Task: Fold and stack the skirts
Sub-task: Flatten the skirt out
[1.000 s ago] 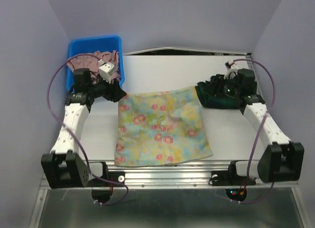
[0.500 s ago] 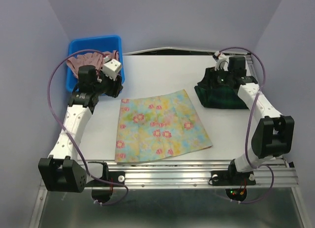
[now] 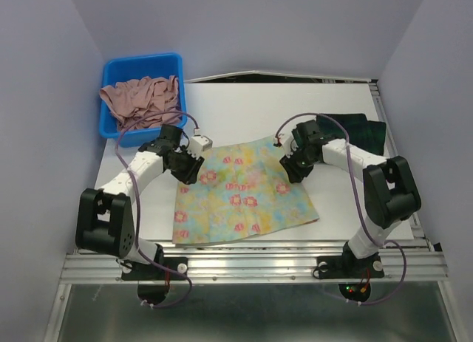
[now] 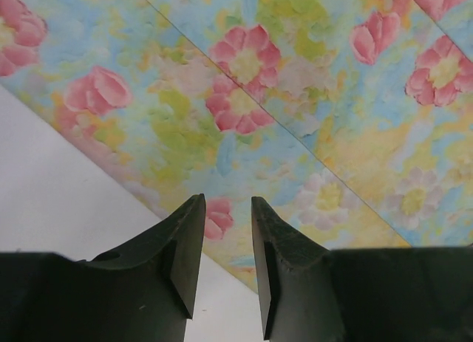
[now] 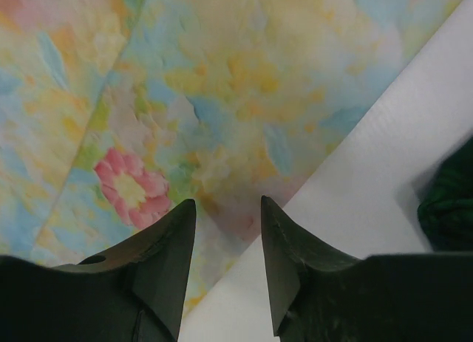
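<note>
The floral skirt (image 3: 240, 198) lies spread flat in the middle of the table (image 3: 244, 105). The left pincer (image 4: 225, 207) sits low over the skirt's far left corner. Its jaws stand a narrow gap apart with nothing pinched between them, and printed cloth shows through the gap. The right pincer (image 5: 227, 205) is at the far right corner, over the hem where cloth meets table. Its jaws are likewise parted and grip nothing. Whether either one touches the cloth cannot be told. The plaid skirt (image 3: 362, 128) lies folded at the far right, apart from the floral one. A blue bin (image 3: 140, 63) at the far left holds pink cloth (image 3: 140, 102).
</note>
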`<act>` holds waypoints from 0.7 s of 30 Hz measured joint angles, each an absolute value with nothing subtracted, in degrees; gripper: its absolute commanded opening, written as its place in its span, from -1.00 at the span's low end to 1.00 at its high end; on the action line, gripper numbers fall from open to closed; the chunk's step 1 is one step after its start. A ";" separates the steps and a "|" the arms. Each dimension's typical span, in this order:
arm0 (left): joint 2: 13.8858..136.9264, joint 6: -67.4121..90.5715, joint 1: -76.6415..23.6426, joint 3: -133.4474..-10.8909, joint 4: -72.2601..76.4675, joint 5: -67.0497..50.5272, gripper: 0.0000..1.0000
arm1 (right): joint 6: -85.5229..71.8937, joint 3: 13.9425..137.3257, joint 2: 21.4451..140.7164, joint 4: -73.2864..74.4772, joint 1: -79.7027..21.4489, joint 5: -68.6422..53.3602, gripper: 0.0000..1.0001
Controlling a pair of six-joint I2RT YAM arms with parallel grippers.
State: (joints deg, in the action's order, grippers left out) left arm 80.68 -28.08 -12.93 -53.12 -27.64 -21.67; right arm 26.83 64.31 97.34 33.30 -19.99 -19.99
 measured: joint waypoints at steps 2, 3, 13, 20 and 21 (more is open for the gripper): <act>83.13 -28.03 -13.82 -54.11 -28.75 -21.43 -0.16 | 28.47 62.04 97.49 34.20 -20.49 -17.50 -0.20; 85.17 -27.86 -14.15 -55.02 -29.17 -21.32 -0.17 | 29.02 61.23 97.54 34.33 -20.62 -16.64 -0.21; 109.62 -24.10 -14.68 -74.28 -33.06 -19.33 -0.26 | 30.83 55.46 93.97 37.54 -31.90 -13.23 -0.33; 126.04 -23.90 -16.80 -99.74 -37.10 -16.23 -0.08 | 28.69 55.66 93.71 44.51 -42.72 -23.31 -0.21; 127.98 -24.14 -17.34 -103.18 -37.12 -16.12 -0.04 | 28.29 56.03 93.71 45.65 -43.66 -25.69 -0.23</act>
